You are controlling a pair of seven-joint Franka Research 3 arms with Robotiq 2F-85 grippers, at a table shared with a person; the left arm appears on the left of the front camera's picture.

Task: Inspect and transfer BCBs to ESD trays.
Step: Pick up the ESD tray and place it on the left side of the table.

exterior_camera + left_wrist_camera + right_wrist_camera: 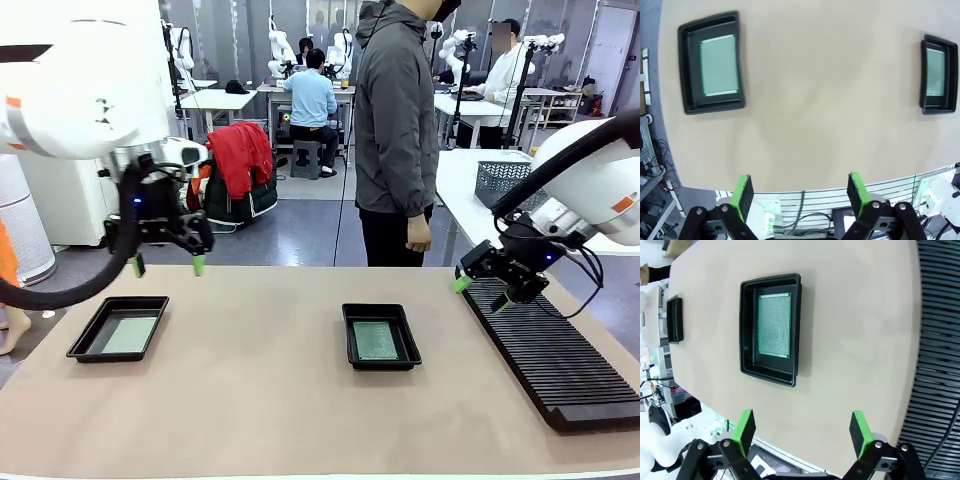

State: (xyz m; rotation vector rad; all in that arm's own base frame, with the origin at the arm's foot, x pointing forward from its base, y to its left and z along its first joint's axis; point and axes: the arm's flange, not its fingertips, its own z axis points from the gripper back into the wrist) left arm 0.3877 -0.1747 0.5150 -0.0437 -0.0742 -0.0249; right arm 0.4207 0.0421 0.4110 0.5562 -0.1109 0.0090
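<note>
Two black ESD trays lie on the tan table, each with a pale green BCB flat on its floor. The left tray (pixel 118 329) holds one BCB (pixel 131 334); the middle tray (pixel 381 337) holds another BCB (pixel 376 340). My left gripper (pixel 167 264) hangs open above the table's far left, behind the left tray (pixel 711 62) and its board (pixel 719 65). My right gripper (pixel 480 293) is open over the far end of the rack, right of the middle tray (pixel 771 329) and its board (pixel 774 325). The middle tray (pixel 939 74) also lies far off in the left wrist view. Nothing sits between either pair of fingers.
A long black ribbed rack (pixel 548 350) runs along the table's right side, also at the right wrist view's edge as the rack (pixel 935 340). A person (pixel 396 130) in a grey jacket stands at the far edge, arms down. Bare tabletop lies between the trays.
</note>
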